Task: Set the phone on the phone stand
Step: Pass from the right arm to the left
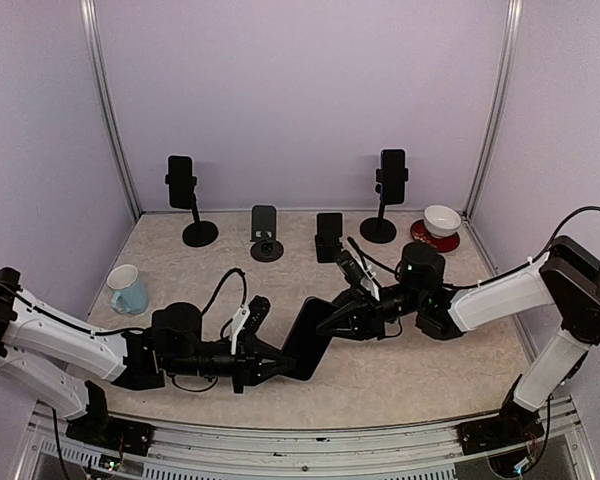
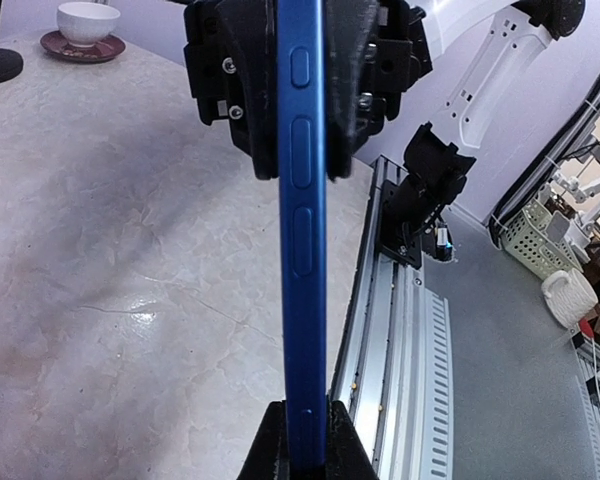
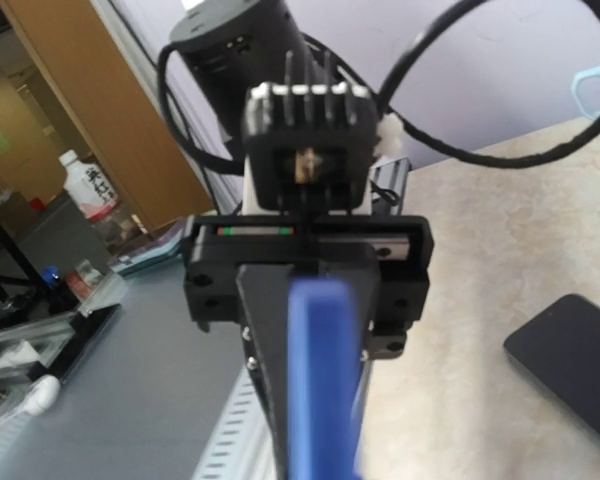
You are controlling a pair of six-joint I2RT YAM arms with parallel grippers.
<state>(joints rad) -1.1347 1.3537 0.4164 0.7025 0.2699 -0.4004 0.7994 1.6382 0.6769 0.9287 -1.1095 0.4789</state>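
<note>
The phone (image 1: 313,338) bridges both claws lengthwise: left claw (image 1: 278,365) clamped tight on one end, right claw (image 1: 340,322) opening around the other.

Marbled table (image 1: 430,385) (mug (image 1: 128,291), phone stands (image 1: 199,235))

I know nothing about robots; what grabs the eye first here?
A slim blue-edged phone hangs above mid-table between two black robot arms: the left gripper clamps one end, the right gripper flanks the other. Along the back wall, tall black stands at left and right already carry phones.
</note>
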